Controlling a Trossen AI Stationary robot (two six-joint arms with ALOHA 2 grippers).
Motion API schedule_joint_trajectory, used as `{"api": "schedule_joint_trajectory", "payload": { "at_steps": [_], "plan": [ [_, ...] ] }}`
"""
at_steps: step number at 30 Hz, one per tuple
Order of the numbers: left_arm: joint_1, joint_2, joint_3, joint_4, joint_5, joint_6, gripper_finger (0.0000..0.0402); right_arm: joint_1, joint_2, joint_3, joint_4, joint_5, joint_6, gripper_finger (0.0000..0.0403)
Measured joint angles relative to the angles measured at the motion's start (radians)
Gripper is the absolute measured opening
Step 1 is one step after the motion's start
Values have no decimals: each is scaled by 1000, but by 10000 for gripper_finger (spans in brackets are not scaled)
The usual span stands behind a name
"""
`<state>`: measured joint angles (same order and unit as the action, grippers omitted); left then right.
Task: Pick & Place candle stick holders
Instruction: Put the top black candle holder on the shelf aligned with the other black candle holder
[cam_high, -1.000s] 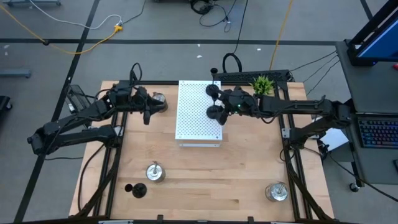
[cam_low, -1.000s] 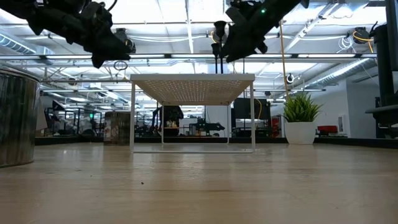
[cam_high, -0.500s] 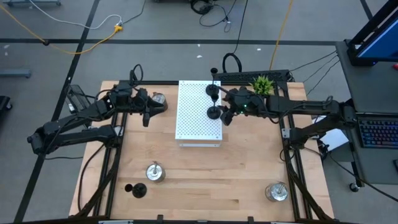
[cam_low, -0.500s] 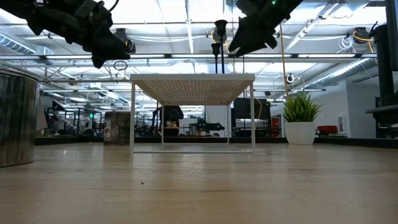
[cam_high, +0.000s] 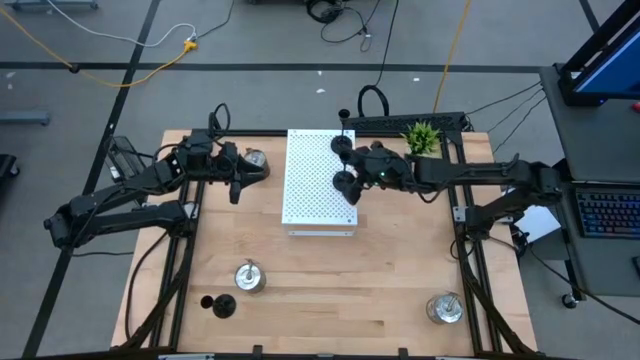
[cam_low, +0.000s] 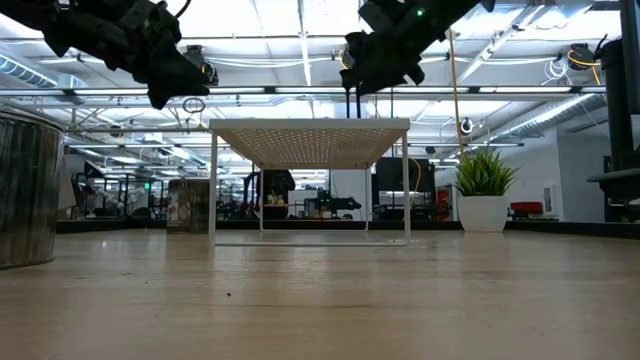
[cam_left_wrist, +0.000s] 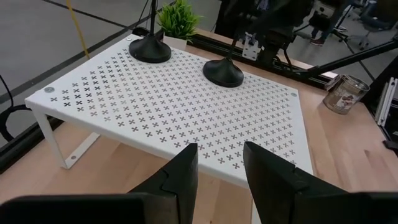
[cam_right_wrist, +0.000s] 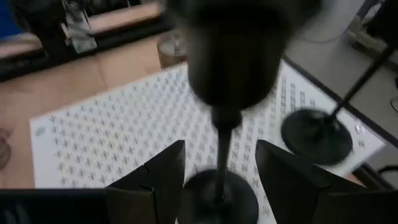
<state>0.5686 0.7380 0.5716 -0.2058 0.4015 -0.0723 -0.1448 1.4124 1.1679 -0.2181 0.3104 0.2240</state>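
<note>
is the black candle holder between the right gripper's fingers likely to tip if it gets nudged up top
Probably not. The black candle holder carries a small cup on a thin stem, so it doesn't look top-heavy. Its round base sits flat on the white perforated board, which should steady it against light touches. The right gripper has its fingers open either side of the stem.

A white perforated board (cam_high: 318, 182) stands on the wooden table (cam_high: 330, 290), a green potted plant (cam_high: 421, 135) just beside it.

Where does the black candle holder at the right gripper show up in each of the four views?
High view: black candle holder on the white board's right edge, at the right gripper.
Low view: mostly hidden by that gripper above the board.
Left wrist view: the nearer black base.
Right wrist view: the stem between the fingers.
Shared landmark: the white board.
</note>
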Motion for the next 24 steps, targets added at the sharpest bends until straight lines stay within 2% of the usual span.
{"api": "schedule_joint_trajectory", "payload": {
  "at_steps": [6, 18, 24],
  "plan": [
    [0, 0, 0, -1, 0, 0, 133, -17, 20, -2, 40, 2, -1, 167],
    [0, 0, 0, -2, 0, 8, 133, -19, 26, -1, 137, 0, -27, 38],
    [0, 0, 0, -3, 0, 8, 133, -19, 25, -1, 152, 0, -35, 12]
  ]
}}
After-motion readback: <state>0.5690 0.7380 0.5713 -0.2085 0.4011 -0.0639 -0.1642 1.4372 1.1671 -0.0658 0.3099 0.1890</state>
